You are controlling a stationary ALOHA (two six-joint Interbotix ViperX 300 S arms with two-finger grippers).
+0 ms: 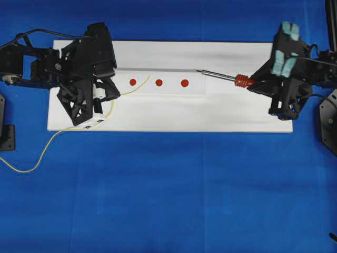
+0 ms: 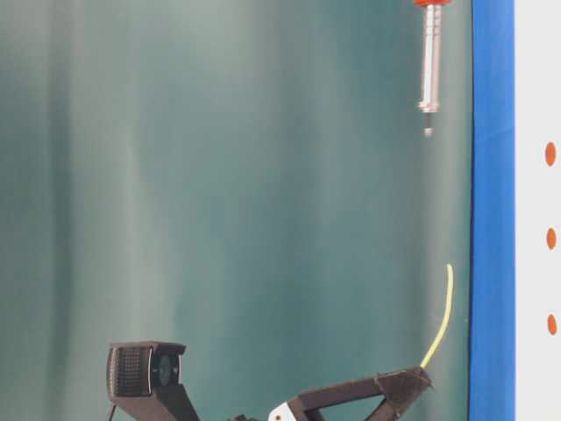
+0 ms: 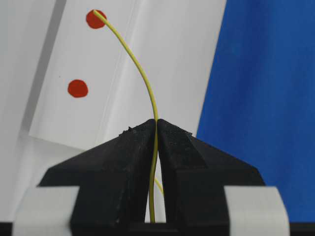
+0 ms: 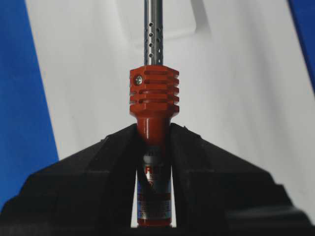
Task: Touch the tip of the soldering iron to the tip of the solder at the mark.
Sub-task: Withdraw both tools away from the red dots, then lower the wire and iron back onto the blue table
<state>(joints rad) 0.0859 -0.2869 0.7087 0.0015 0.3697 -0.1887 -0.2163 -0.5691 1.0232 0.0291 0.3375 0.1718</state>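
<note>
My left gripper is shut on the thin yellow solder. The wire arches up from the jaws, and its tip lines up with the farther of two red marks in the left wrist view. From overhead, the solder ends between the first mark and the middle mark. My right gripper is shut on the red-orange handle of the soldering iron. Its silver shaft points left, and its tip stops right of the third mark. The two tips are well apart, both above the board.
The marks sit on a raised white strip on a white board over blue cloth. The slack solder trails off the board's front left onto the cloth. The left arm covers the board's left end.
</note>
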